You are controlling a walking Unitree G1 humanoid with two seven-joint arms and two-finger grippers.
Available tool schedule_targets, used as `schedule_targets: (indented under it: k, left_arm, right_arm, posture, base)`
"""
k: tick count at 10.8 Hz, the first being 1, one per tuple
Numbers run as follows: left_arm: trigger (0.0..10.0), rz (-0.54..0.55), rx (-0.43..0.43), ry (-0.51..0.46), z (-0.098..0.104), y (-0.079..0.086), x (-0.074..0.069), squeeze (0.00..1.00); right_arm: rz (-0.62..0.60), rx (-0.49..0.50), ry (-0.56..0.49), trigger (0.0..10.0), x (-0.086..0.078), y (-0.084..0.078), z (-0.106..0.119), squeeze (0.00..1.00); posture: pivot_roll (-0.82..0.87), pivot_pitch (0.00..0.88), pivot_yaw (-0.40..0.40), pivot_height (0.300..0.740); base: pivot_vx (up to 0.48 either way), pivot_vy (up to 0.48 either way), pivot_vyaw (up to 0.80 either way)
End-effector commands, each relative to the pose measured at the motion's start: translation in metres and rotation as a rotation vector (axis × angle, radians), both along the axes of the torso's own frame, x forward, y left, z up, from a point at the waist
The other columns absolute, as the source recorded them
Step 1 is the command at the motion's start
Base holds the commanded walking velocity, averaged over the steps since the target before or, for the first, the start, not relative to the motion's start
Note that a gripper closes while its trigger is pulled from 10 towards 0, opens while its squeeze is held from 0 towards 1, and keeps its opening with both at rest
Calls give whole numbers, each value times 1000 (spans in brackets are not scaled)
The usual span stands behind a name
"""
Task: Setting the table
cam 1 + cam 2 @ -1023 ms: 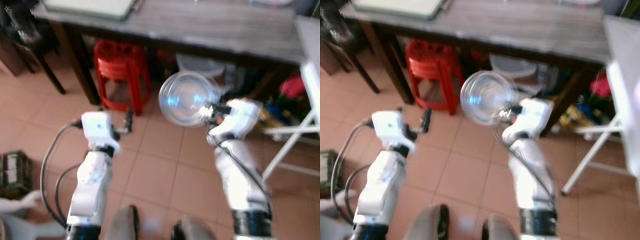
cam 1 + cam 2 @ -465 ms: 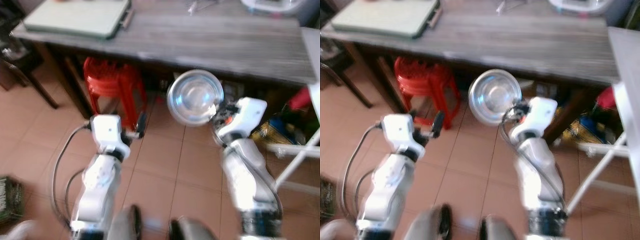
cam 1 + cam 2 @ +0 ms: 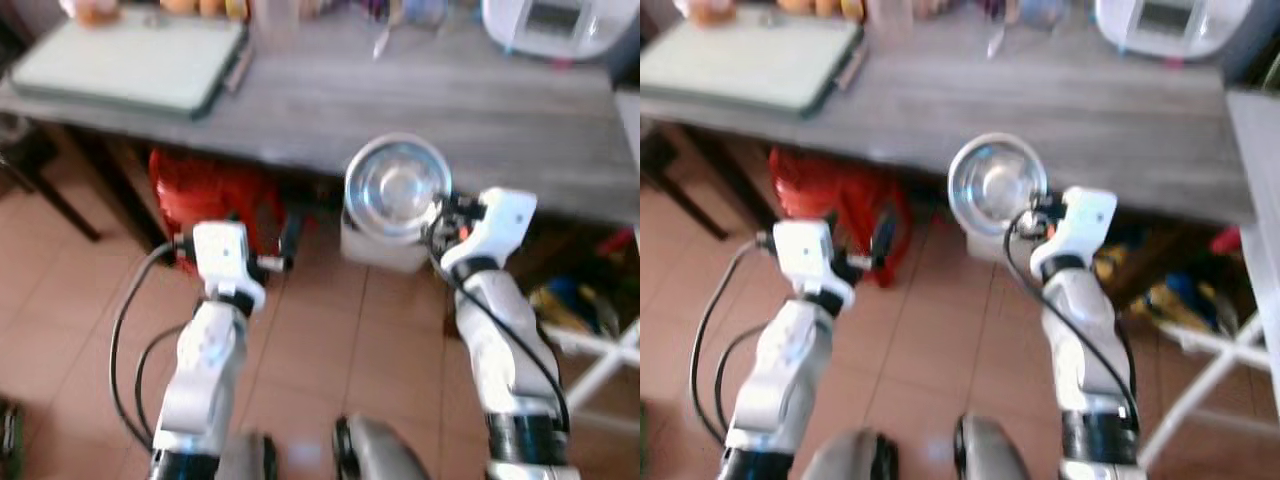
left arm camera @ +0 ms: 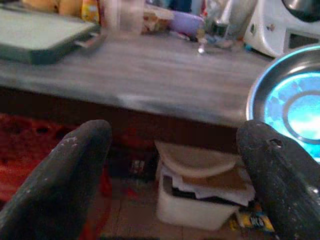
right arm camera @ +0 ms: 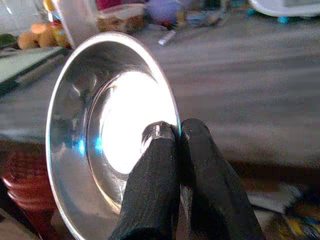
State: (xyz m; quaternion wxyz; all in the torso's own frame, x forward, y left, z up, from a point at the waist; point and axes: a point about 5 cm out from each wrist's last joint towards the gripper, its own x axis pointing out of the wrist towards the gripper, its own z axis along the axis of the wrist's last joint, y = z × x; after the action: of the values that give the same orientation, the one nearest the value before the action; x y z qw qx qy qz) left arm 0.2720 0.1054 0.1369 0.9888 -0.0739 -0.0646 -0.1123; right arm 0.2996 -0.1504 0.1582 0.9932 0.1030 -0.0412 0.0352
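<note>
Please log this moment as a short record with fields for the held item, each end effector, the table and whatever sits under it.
held item: steel bowl, tilted on edge, rim pinched
right end effector: shut on the bowl's rim, raised before the table edge
left end effector: open, holding nothing, level with the table edge
table: grey wood top, bare in the middle; green board at the robot's left end, white appliance at the far right
under table: red stool, white bin
placement: bowl not yet on the table
</note>
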Motion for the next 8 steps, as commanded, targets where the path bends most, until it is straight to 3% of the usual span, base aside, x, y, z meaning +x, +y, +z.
schedule_targets:
  k: [1, 6, 8]
  left_arm:
    - [10000, 13, 8, 11, -4, 3, 0, 0]
    - [10000, 3, 21, -3, -2, 2, -1, 0]
    - [10000, 34, 31, 9, -4, 6, -1, 0]
  right_arm:
    - [22, 1, -19, 10000, 1, 7, 4, 0]
    - [-78, -39, -46, 10000, 4, -4, 8, 0]
    - [-171, -31, -5, 10000, 3, -17, 4, 0]
  posture:
    - [-43, 198, -19, 740]
    - [-40, 198, -15, 740]
    - [-40, 198, -18, 740]
  base:
    - [480, 0, 0]
    - [405, 0, 0]
    - [0, 0, 0]
